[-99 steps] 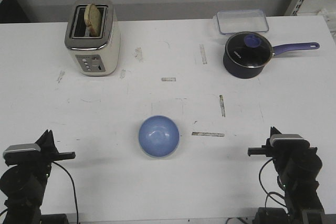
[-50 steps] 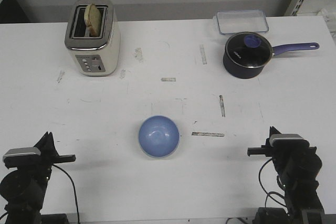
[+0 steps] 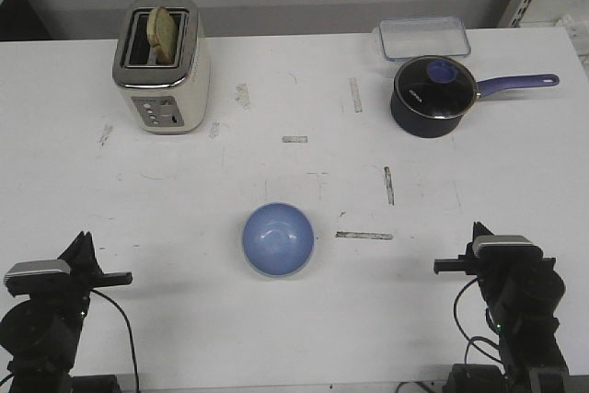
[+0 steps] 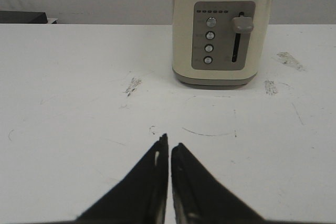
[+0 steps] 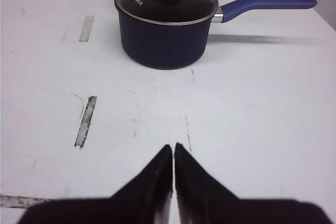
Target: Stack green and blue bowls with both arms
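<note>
Blue bowl (image 3: pixel 279 239) sits upright in the lower centre of the front view, between the two arms and well apart from both; only a blue interior shows, so whether a green bowl lies beneath it cannot be told. The left gripper (image 4: pixel 169 149) has its fingers pressed together with nothing between them, and the right gripper (image 5: pixel 174 149) is likewise closed and empty. Beyond the left gripper stands a cream toaster (image 3: pixel 163 65) holding a slice of bread (image 3: pixel 164 34); beyond the right, a navy saucepan (image 3: pixel 436 94) with a clear container (image 3: pixel 422 38) behind it. The white table (image 3: pixel 294 319) is scuffed and marked. Compared with half a second ago, nothing visibly differs.
</note>
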Motion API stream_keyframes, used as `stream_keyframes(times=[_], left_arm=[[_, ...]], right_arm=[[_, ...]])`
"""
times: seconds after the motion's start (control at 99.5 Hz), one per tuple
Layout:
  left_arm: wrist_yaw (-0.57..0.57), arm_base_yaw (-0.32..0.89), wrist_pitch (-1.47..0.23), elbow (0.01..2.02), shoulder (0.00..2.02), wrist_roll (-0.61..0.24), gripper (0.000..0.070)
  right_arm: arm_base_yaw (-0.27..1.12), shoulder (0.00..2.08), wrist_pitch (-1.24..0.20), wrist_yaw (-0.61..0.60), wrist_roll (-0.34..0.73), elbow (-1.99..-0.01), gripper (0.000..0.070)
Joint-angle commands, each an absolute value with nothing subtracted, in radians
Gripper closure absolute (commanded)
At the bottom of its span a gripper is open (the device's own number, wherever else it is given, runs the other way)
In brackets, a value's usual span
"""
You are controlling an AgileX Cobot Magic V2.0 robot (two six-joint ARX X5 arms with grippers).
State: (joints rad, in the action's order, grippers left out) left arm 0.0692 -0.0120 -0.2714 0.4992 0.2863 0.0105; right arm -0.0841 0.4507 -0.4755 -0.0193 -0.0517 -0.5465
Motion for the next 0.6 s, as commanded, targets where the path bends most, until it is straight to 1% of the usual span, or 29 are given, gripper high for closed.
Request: stream_keyframes(times=[0.0, 0.151, 0.302, 0.432, 0.533, 0.593], left_arm=[[0.069, 0.004, -0.260, 0.485, 0.260, 0.012, 0.0698], [0.070, 0.051, -0.176, 0.340, 0.133, 0.012, 0.0698], [0.068, 0.051, -0.117, 0.180, -0.001, 0.012, 0.0698], [0.067, 0.043, -0.022, 0.090, 0.003, 0.010, 0.0698], [0.069, 0.033, 0.111, 0.009, 0.003, 0.011, 0.0698], [0.064, 0.028, 0.095, 0.012, 0.003, 0.010, 0.0698]], right_arm=[[-0.083, 0.452, -0.463, -0.019, -0.042, -0.547, 0.0700], [-0.083, 0.452, -0.464, -0.019, -0.042, -0.547, 0.0700], [-0.083, 0.452, -0.463, -0.019, -0.042, -0.547, 0.0700], [-0.083, 0.452, -0.464, -0.019, -0.042, -0.547, 0.0700], [-0.083, 0.452, -0.453, -0.019, -0.042, -0.548, 0.0700], [-0.083, 0.452, -0.453, -0.019, -0.042, -0.548, 0.0700]])
